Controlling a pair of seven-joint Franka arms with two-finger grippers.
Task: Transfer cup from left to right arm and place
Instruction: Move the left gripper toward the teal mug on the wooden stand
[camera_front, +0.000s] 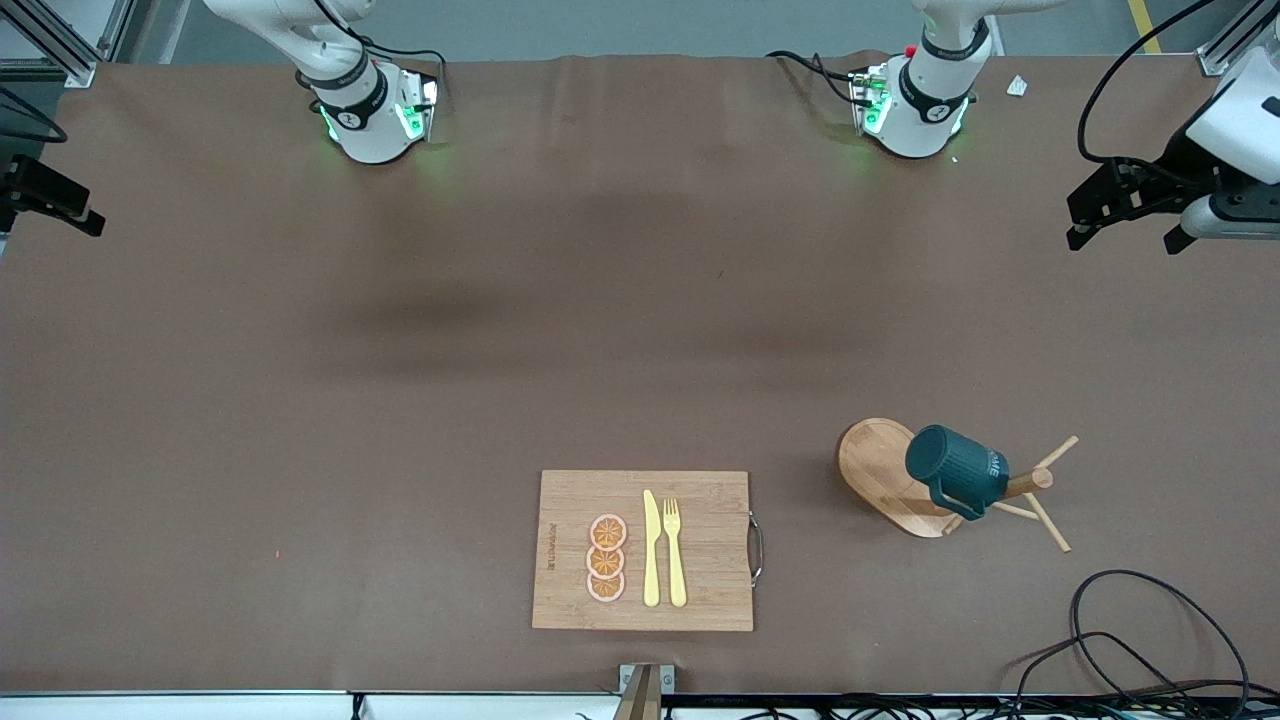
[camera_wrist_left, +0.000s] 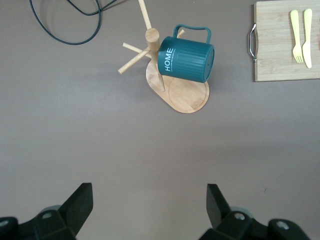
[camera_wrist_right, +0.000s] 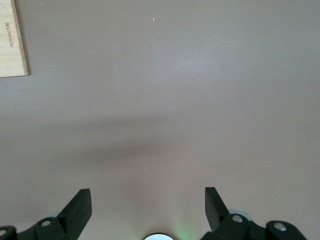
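1. Toward the left arm's end of the bench (camera_front: 400, 400), near the front camera, we see the cup (camera_front: 957, 468), a dark teal ribbed mug with pale lettering. It hangs tilted on a peg of a wooden mug tree (camera_front: 1020, 487), its handle (camera_front: 955, 505) pointing toward the front camera's side, away from the tree's oval base (camera_front: 875, 465). We judge it hangs this way so a claw can reach its wall from the side.
2. Seen from the left wrist, the cup (camera_wrist_left: 186, 60) lies well ahead of the left claw (camera_wrist_left: 148, 210), whose two dark fingers stand wide apart with nothing between them. We judge the arm is raised and looking down to line up its approach. In the front view this claw (camera_front: 1125, 215) shows at the picture's edge, over the left arm's end of the bench.
3. Seen from its own wrist, the right claw (camera_wrist_right: 147, 210) is also spread wide and empty, over bare brown bench. We judge this arm waits for the handover. Only one corner of the cutting board (camera_wrist_right: 12, 42) shows there.
4. A bamboo cutting board (camera_front: 700, 590) lies mid-bench, nearest the front camera, carrying three orange slices (camera_front: 606, 558), a yellow knife (camera_front: 651, 548) and a yellow fork (camera_front: 674, 550).
5. We judge the task has not yet started: the cup is untouched.
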